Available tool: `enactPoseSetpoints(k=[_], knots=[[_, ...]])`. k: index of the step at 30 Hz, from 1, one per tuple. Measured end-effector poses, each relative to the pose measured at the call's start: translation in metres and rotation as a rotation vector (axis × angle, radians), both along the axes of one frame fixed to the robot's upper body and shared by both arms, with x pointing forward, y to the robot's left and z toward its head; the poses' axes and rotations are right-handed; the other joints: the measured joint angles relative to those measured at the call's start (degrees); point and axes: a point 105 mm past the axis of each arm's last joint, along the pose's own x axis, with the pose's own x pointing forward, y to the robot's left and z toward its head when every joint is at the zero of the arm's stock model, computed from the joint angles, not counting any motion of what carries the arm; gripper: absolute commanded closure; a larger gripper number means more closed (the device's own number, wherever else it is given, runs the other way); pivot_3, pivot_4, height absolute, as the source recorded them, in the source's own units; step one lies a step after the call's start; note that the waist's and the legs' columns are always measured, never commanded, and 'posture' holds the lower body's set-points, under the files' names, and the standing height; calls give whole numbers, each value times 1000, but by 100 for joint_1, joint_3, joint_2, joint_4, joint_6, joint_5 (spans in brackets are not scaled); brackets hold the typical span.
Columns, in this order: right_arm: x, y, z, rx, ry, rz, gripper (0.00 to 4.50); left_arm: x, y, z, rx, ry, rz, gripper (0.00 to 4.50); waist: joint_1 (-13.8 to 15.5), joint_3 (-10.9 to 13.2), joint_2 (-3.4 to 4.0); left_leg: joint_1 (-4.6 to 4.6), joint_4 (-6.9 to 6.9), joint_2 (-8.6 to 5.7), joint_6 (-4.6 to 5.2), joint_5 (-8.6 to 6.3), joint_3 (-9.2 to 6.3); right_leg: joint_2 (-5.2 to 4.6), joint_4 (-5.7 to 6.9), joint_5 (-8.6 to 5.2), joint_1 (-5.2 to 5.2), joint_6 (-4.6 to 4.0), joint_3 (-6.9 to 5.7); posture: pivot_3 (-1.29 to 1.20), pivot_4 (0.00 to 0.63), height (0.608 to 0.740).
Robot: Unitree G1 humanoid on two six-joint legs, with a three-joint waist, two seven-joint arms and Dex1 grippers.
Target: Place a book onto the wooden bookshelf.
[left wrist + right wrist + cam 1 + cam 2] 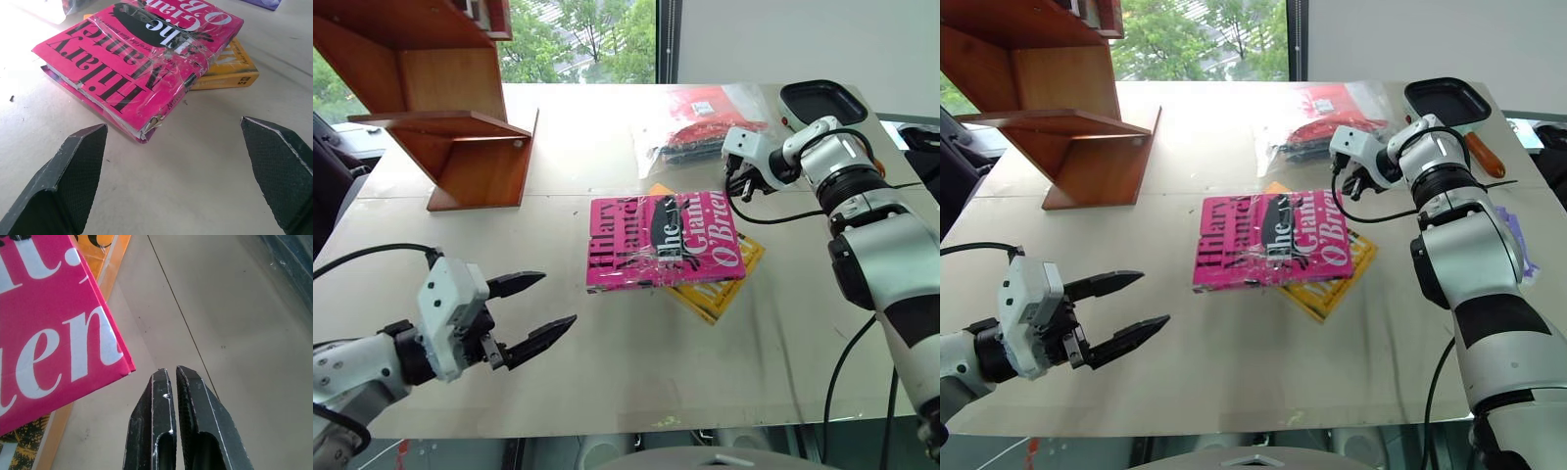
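Pink book [664, 241] looks stiff, glossy, probably slippery, lying on a yellow book [720, 289]. Left gripper [530, 313] spread wide, right gripper [172, 377] clenched empty. I'd grab the spine edge.

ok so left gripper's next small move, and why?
Probably ease the left gripper forward toward the pink book. Its jaws are open and aimed at the book's near corner, with bare table between them; the book lies flat on the yellow book, ungrasped.

Pink book [661, 241] flat atop yellow book [724, 282]; left gripper [546, 306] spread nearby.
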Motion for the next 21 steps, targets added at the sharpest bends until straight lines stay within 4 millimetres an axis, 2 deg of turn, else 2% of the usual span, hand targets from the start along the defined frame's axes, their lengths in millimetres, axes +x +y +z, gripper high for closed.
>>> enactPoseSetpoints(k=[4, 7, 14, 18, 21], knots=[[11, 5, 9, 42, -103, -52, 4461, 0, 0, -1, 1, 4, 2, 0, 0, 0, 0, 0, 0, 0, 0, 0, 0, -1, 0, 0, 0, 0, 0, 0, 150, 740], [12, 18, 16, 87, -129, -32, 4461, -1, 1, -2, -1, 13, 7, 0, -1, 0, 0, 0, 0, 0, 0, 0, 0, 0, 1, 0, 0, 0, 0, 0, 150, 740], [-2, 37, 10, 118, -18, 85, 4461, -6, 2, -6, -5, 29, 20, 0, 12, 0, 0, -2, 0, 0, 0, 0, -1, -1, -1, 0, 0, 0, -3, 0, 150, 740], [-9, 40, 8, 111, 31, 143, 4461, -7, 2, -6, -3, 31, 20, 0, 7, 0, 1, 0, 0, 0, 0, 0, -1, -1, 0, 0, 0, 0, -2, 0, 150, 740], [-13, 35, 9, 93, 56, 162, 4461, -6, 1, -6, -3, 30, 19, 0, 11, 0, 0, -1, 0, 0, 0, 0, -1, -2, -1, 0, 0, 0, -3, 0, 150, 740]])
